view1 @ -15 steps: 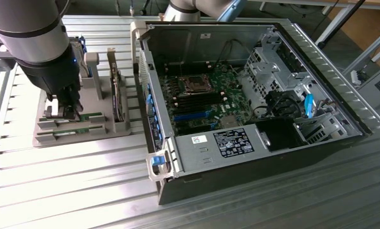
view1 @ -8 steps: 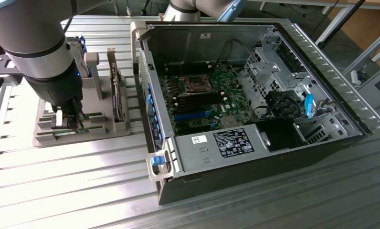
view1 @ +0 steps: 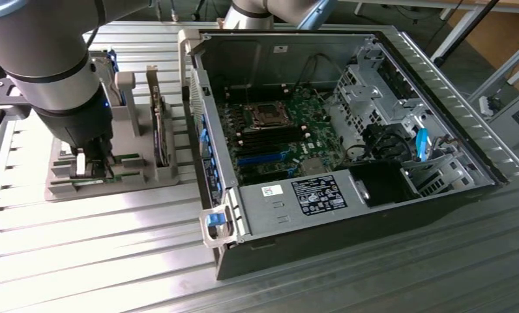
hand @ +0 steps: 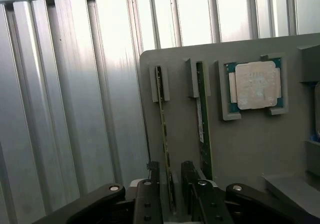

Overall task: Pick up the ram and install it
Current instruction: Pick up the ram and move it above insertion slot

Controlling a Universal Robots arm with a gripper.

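Note:
Two rams stand on edge in slots of a grey holder tray (hand: 240, 154). One ram (hand: 162, 119) is a thin green stick that runs down between my fingers. The other ram (hand: 202, 119) stands beside it, just outside one finger (hand: 189, 184). My gripper (hand: 170, 191) is open and straddles the first ram, with a small gap on each side. In the exterior view the gripper (view1: 94, 171) is lowered onto the tray (view1: 68, 189) at the exterior view's left.
A square silver processor chip (hand: 256, 86) lies in a pocket of the tray. An upright card (view1: 160, 130) stands in the tray beside the arm. The open computer case (view1: 242, 215) sits to the exterior view's right, its motherboard (view1: 268, 130) exposed. Everything rests on a ribbed metal table (view1: 111, 261).

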